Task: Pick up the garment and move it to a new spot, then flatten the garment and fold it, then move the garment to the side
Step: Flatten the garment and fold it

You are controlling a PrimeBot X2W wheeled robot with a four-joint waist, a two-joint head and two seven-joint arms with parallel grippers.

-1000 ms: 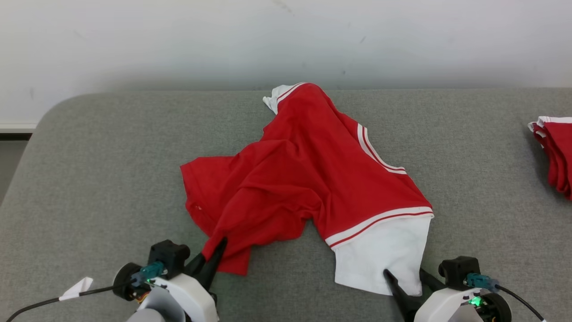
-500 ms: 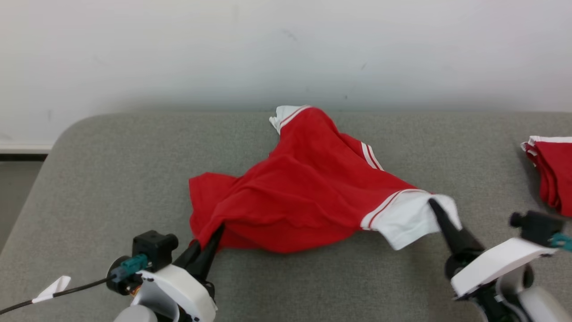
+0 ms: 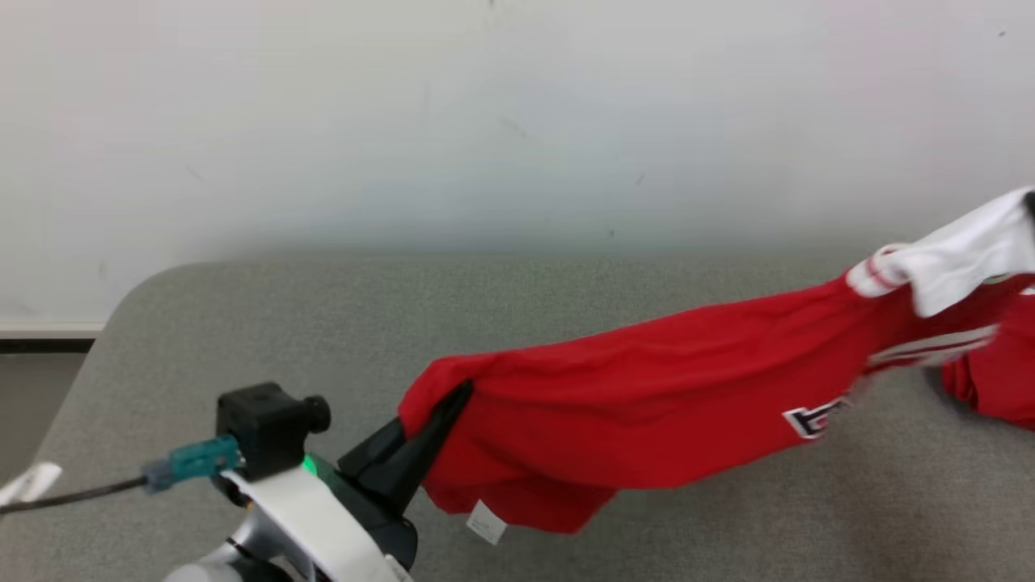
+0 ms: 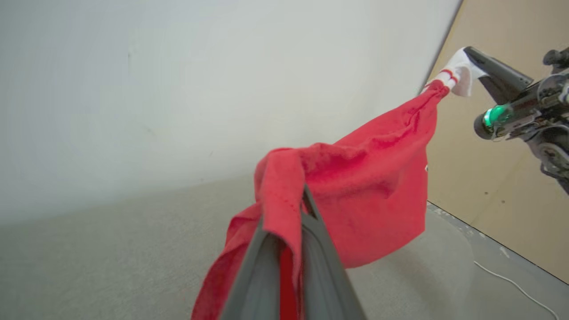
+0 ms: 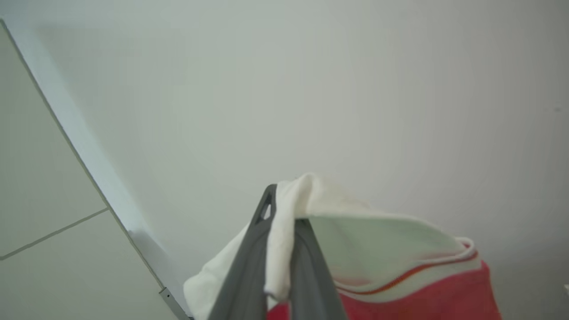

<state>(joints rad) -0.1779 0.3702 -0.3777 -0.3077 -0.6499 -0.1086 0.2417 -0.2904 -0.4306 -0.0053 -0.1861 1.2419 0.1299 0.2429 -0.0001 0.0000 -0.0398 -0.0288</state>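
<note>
The garment is a red shirt with white, red-striped sleeves, stretched in the air above the grey table. My left gripper at the lower left is shut on its red edge. The left wrist view shows red cloth pinched between the left gripper's fingers. At the far right, high up, the white sleeve runs off toward my right gripper, which is shut on it. In the right wrist view the white sleeve is clamped in the right gripper.
A pile of red cloth lies at the table's right edge, just behind the stretched shirt. A pale wall rises behind the table. The table's rounded left corner is near my left arm. A cable with a white tag trails left.
The right gripper shut on the white sleeve and swung it up to the right. The left gripper rose with the red edge, so the shirt now hangs stretched. The camera tilted up.
</note>
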